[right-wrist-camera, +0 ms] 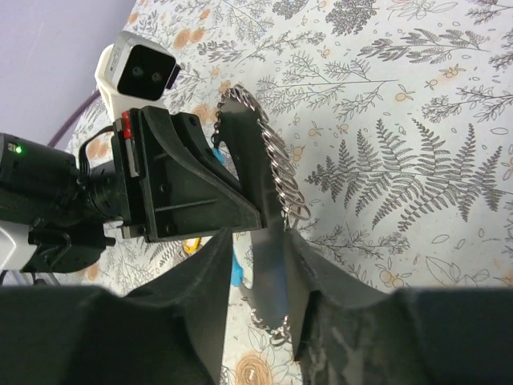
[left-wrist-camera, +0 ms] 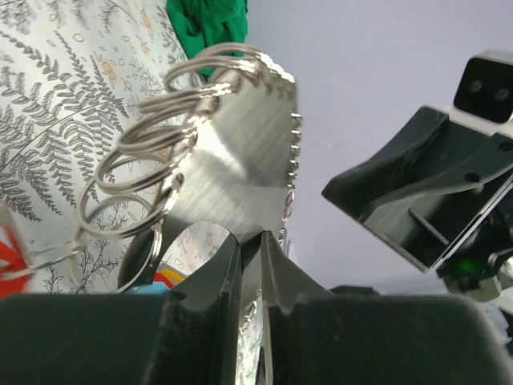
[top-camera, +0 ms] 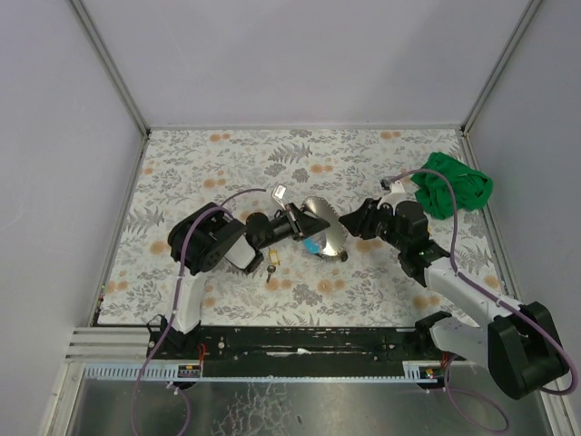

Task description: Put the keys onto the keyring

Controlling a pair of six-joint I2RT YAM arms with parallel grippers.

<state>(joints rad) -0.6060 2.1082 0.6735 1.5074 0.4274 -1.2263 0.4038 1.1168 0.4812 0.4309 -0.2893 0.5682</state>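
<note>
- Left arm [top-camera: 211, 241] and right arm [top-camera: 465, 292] were black with white shells.
- Purple cables [top-camera: 238, 193] looped off both.
- Fingers [right-wrist-camera: 215, 298] were matte black.
- White wrist camera [right-wrist-camera: 136, 66] had two lenses, near a green light [right-wrist-camera: 18, 148].

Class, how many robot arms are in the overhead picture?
2. The left arm reaches from the left, the right arm from the right; both meet at the metal plate. None looks hidden.

Light even, diffuse, from above; shadows soft. Glare on metal plate [left-wrist-camera: 232, 160]. Wrist views: lower foreground blurred.
</note>
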